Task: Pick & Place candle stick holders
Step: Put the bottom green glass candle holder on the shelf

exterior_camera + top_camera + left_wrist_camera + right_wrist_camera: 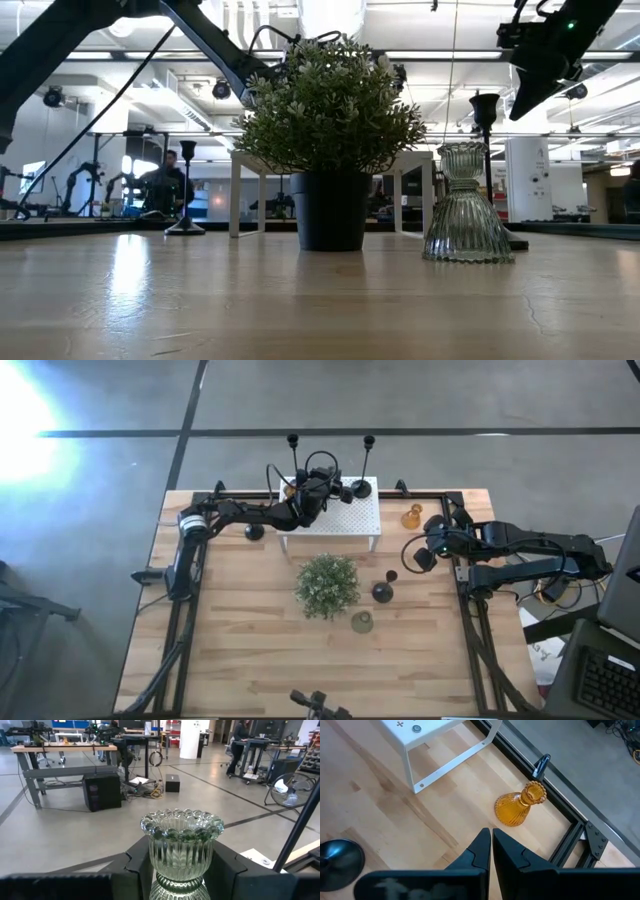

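Clear glass holder (181, 850) (ribbed, interior unreadable) sits clamped in left claw (181, 870); right claw (491, 851) closed, empty.

Your left wrist view cuts off the ribbed clear-glass holder (181, 851) below its neck, so you cannot see its bulb. In your low view, the bushy green plant in its dark pot (330, 140) hides most of the white perforated stand (413, 190) behind it.
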`<control>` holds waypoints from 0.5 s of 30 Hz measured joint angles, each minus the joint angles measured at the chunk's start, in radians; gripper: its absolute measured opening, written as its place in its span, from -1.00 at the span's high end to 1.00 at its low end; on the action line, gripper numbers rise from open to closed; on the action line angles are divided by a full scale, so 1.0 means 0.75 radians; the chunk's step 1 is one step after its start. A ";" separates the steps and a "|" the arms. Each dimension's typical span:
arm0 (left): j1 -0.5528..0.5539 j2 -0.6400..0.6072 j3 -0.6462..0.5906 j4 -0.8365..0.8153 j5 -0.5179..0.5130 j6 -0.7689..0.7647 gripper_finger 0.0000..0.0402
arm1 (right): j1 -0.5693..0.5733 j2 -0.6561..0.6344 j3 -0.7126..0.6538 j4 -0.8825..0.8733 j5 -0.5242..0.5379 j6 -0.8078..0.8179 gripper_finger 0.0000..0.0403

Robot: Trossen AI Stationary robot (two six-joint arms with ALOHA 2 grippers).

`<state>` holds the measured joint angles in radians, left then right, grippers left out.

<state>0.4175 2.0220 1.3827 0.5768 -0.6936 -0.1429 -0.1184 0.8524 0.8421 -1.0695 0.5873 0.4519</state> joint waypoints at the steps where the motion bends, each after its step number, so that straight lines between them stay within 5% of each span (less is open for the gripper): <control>1: 0.001 -0.001 0.000 -0.003 0.000 -0.001 0.34 | 0.000 0.000 0.000 0.000 0.000 0.000 0.94; 15: 0.003 0.002 -0.002 -0.057 -0.002 -0.026 0.15 | 0.001 0.000 -0.001 0.003 -0.001 -0.001 0.94</control>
<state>0.4198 2.0235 1.3815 0.5344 -0.6949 -0.1623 -0.1177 0.8524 0.8413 -1.0672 0.5869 0.4511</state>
